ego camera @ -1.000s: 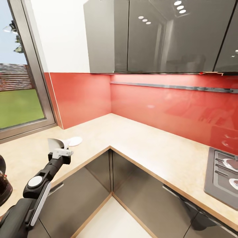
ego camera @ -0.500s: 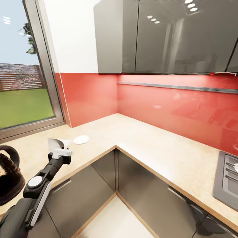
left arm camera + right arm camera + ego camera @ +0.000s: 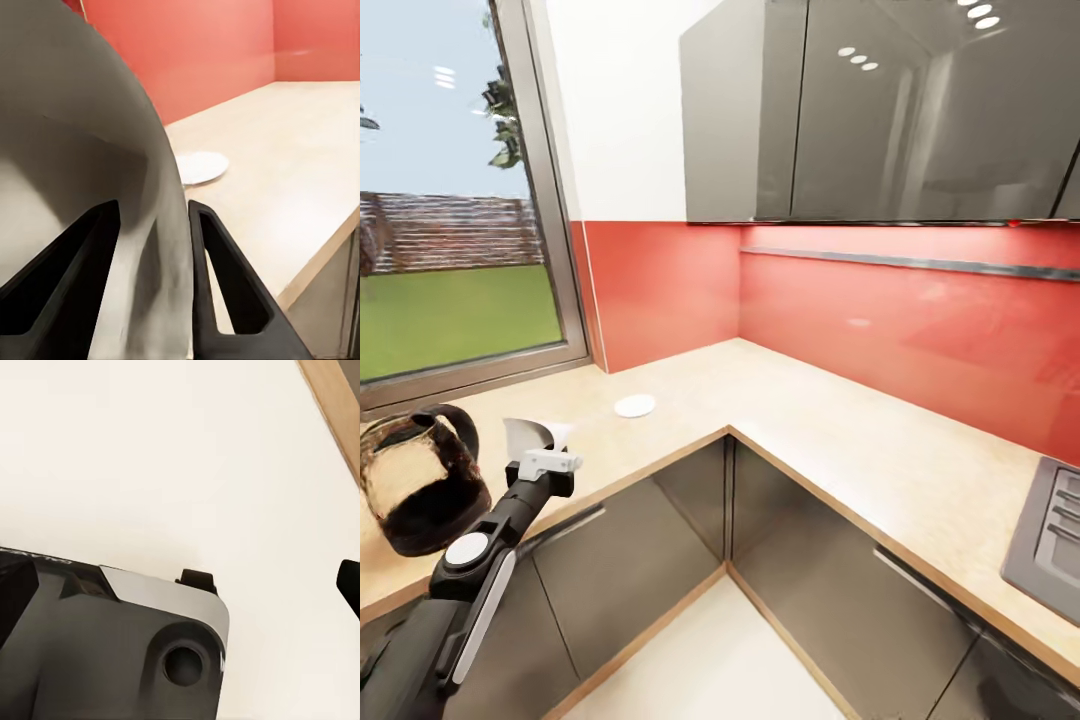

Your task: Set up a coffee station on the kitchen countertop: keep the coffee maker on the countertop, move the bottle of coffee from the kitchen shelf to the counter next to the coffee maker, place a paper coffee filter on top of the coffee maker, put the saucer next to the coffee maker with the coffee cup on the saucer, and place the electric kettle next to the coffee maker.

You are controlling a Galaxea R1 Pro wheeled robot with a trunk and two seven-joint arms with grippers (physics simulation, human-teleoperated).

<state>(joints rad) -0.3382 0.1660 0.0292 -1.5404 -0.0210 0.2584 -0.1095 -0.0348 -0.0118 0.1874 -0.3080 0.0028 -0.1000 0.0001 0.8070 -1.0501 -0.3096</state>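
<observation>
Currently my left gripper [image 3: 532,440] is closed on a pale grey, curved paper coffee filter [image 3: 526,435], which stands above the fingertips over the front edge of the beige speckled countertop [image 3: 840,440]. From the left wrist camera, the paper coffee filter [image 3: 90,172] sits between my two black fingers [image 3: 225,292], pinched by them. A small round white saucer [image 3: 634,405] lies flat on the countertop beyond the filter, near the window corner; the wrist camera shows the same saucer [image 3: 199,166] well apart from the fingers. A dark glass coffee maker carafe [image 3: 420,480] with a looped black handle stands on the countertop beside my left arm. My right gripper: jaw state cannot be determined.
</observation>
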